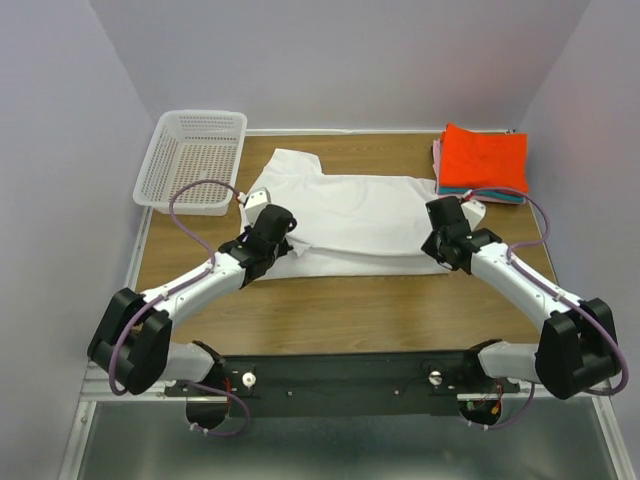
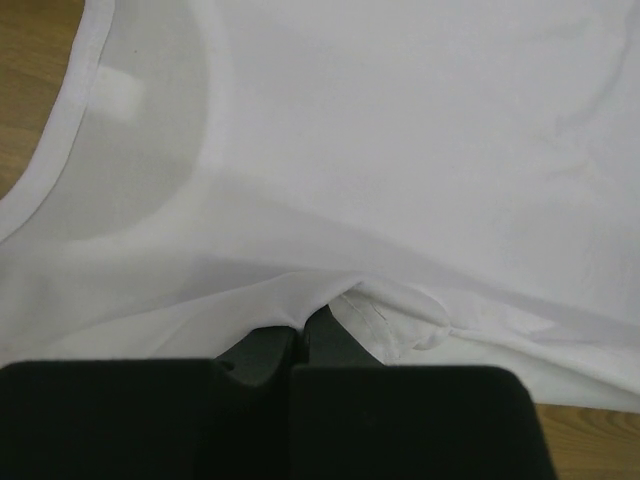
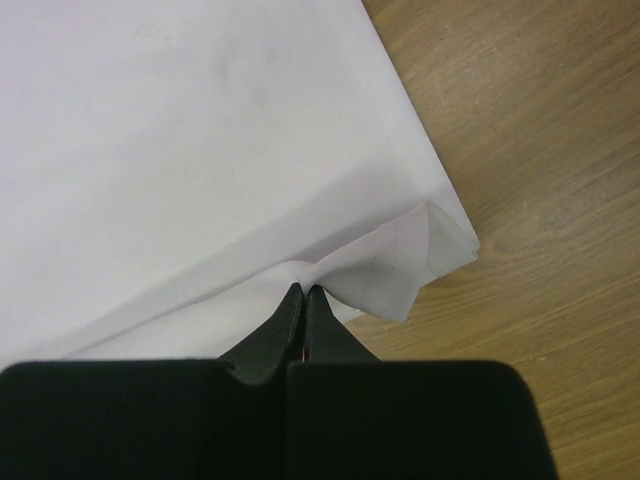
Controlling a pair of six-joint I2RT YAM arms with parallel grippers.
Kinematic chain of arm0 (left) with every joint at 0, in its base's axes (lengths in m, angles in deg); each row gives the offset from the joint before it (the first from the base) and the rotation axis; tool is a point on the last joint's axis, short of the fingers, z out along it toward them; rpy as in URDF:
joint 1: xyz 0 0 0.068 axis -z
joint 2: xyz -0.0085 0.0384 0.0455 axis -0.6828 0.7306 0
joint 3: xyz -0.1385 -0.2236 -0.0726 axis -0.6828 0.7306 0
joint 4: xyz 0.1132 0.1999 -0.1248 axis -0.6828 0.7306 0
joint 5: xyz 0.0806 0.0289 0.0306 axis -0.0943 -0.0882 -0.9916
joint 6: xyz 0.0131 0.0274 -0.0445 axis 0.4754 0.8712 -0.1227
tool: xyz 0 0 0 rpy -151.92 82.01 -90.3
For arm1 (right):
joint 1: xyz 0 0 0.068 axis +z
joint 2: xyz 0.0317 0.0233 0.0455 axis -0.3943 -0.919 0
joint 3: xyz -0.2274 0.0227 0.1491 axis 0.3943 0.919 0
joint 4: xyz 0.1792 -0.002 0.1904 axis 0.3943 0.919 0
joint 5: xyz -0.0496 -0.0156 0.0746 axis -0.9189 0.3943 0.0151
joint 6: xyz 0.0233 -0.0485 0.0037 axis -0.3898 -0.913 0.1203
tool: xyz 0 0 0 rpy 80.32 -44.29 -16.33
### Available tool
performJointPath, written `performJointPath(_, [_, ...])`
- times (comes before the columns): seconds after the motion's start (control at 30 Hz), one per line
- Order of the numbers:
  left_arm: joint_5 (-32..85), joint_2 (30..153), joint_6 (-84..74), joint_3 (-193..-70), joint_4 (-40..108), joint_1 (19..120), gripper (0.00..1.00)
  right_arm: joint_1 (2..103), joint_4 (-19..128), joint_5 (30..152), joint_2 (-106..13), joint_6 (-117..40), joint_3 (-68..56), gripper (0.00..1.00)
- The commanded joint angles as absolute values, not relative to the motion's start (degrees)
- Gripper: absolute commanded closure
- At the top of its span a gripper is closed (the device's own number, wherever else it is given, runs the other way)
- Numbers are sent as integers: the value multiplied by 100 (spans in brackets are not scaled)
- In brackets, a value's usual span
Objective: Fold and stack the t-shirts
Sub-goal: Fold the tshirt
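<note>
Pinching the shirt at its near edge, the left gripper and right gripper should rise together, level, so the fold lands square.

a wooden table with a warm brown grained top fills the middle. behind its far edge rises a plain back wall in pale lavender-grey; side walls of the same colour close in on either side of the table. a thin silvery metal rim runs along the table's left edge, and below its near edge lies a dull grey metal sheet. the light is soft and even, with faint shadows on the table.
</note>
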State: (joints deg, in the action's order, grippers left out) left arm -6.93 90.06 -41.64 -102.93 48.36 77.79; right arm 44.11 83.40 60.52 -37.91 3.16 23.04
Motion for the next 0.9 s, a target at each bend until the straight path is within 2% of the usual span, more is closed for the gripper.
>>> performJointPath(0.0, [-337,9329,-3336,-10552,4418,7612,100,4353,8227,5760,-4023,180,2068,99])
performJointPath(0.7, [1254,10349,-884,-11052,3505,6759,100,4072,8060,5865,-5148,-206,1409,99])
performJointPath(0.8, [1360,10630,-638,-11255,3495,6636,91,4028,8043,5918,-5351,-259,1277,99])
performJointPath(0.83, [1343,10718,-611,-11308,3504,6601,83,3993,8042,5927,-5412,-285,1207,99])
performJointPath(0.87, [1395,10797,-576,-11421,3495,6548,79,3992,8042,5936,-5543,-303,1172,98])
